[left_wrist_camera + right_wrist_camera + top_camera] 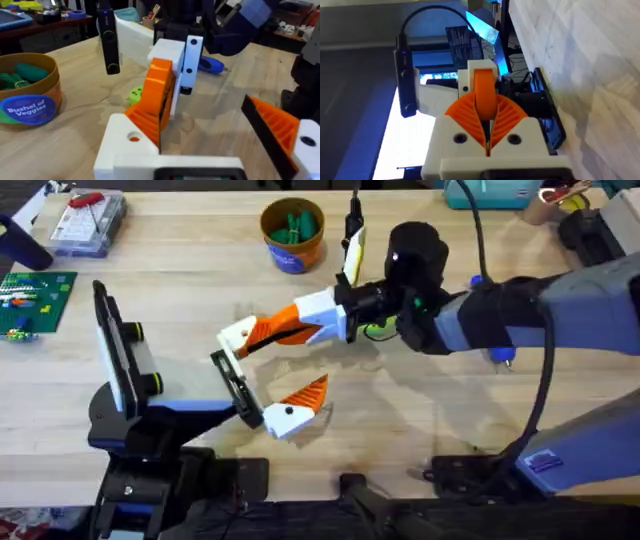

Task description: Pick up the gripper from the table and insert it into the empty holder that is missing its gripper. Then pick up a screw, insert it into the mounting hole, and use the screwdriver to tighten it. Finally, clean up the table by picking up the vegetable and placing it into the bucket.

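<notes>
My right gripper is shut on the gripper, an orange wedge with a white base. That base lies at the far end of the holder, the black bar on my left arm's wrist; I cannot tell whether it is seated. The holder's near end carries the matching orange finger. My left gripper stands open. A lime-green piece with holes lies beside the right wrist. The bucket holds dark green pieces. A blue screwdriver lies on the table. The screw is out of view.
A clear parts box and a green circuit board sit at the far left. The right arm's wrist camera stands right of the bucket. The right arm spans the table's right half.
</notes>
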Controlling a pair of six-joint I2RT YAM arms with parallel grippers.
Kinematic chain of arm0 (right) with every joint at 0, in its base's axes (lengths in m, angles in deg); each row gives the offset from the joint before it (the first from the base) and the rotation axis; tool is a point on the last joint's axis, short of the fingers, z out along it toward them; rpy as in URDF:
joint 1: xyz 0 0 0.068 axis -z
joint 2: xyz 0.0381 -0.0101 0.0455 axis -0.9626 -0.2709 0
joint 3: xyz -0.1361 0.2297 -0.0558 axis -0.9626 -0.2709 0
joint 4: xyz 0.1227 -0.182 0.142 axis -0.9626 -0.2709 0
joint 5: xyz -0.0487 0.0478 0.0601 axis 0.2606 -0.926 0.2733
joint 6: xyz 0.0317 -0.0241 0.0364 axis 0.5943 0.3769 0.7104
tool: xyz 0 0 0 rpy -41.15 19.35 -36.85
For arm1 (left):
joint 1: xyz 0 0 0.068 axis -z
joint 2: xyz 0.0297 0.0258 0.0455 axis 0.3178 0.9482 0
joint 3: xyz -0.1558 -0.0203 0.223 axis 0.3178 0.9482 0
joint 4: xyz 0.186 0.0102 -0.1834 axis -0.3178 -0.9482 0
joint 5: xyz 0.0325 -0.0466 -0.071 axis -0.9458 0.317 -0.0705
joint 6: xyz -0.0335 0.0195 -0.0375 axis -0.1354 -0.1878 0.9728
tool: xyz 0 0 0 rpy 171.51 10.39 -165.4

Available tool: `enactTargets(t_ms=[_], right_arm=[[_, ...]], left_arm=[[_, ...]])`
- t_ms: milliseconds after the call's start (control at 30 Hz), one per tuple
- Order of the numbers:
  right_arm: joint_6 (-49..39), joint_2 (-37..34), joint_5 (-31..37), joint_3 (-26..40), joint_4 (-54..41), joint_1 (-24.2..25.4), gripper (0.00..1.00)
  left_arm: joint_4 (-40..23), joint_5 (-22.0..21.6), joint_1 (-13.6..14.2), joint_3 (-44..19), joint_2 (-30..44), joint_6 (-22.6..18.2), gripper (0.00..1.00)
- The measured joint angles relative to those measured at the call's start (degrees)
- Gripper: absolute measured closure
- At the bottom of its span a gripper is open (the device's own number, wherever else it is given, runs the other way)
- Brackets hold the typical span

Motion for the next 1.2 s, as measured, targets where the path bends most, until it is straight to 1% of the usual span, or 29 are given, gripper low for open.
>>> enactTargets(t_ms=[833, 867, 900, 967, 1000, 1100, 1133, 1167, 1200], right_arm=[[-1.52, 0.01, -0.99, 0.00, -0.12, 0.20, 0.994], [-1.51, 0.01, -1.04, 0.00, -0.16, 0.20, 0.979], [-1.52, 0.01, -1.11, 0.00, -0.25, 0.20, 0.933], [-1.52, -0.02, -1.08, 0.02, -0.62, -0.14, 0.768], [-1.64, -0.05, -1.08, 0.02, -0.68, -0.55, 0.646], [-1.71, -0.06, -1.22, 0.04, -0.72, -1.50, 0.186], [-1.79, -0.06, -1.25, 0.04, -0.72, -1.64, 0.074], [-1.92, -0.06, -1.27, 0.04, -0.71, -1.68, 0.025], [-1.95, -0.06, -1.29, 0.04, -0.70, -1.68, 0.013]], left_arm=[[-0.08, 1.54, -0.23, 0.02, 0.01, -0.71, 0.014], [-0.08, 1.55, -0.23, 0.02, 0.01, -0.72, 0.014], [-0.07, 1.64, -0.23, 0.02, 0.00, -0.77, 0.014], [0.14, 3.53, -0.05, -0.01, 0.00, -1.13, 0.014], [0.34, 4.66, 0.28, -0.02, 0.00, -1.38, 0.014], [0.49, 7.25, 0.70, -0.02, 0.00, -1.81, 0.014], [0.49, 7.85, 0.74, -0.02, 0.00, -1.90, 0.014], [0.49, 8.32, 0.76, -0.02, 0.00, -2.00, 0.014], [0.49, 8.66, 0.77, -0.02, 0.00, -2.03, 0.013]])
